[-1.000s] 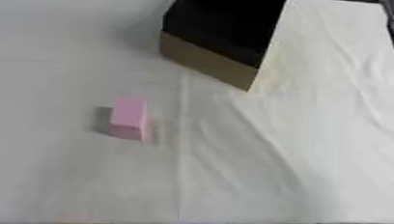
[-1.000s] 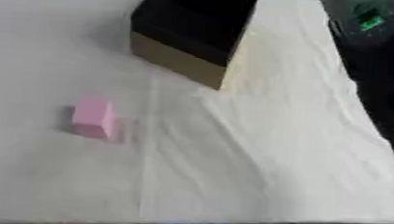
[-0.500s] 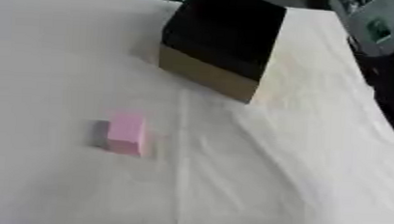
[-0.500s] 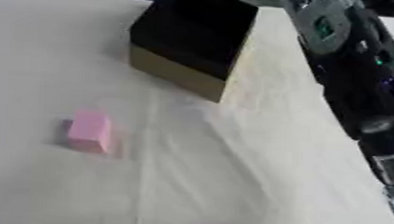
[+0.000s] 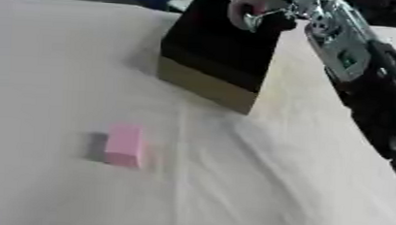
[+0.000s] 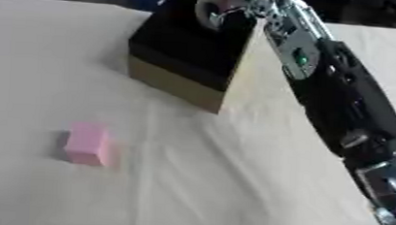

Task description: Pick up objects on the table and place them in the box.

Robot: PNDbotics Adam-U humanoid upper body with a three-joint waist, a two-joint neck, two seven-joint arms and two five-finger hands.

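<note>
right hand (image 5: 256, 9) is reaching over the black open cardboard box (image 5: 217, 52), grip too blurred to tell | small pink rectangular block (image 5: 124, 145) is lying on the cream cloth-covered surface (image 5: 257, 185), well apart from the box

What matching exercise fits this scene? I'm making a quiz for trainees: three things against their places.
Things:
1. pink block
2. box
3. right hand

Places:
A. far side of the table, black inside
B. over the box's far rim, holding a pinkish ring-like object
C. alone on the white cloth, nearer the camera

Pairs: 1-C, 2-A, 3-B
</note>
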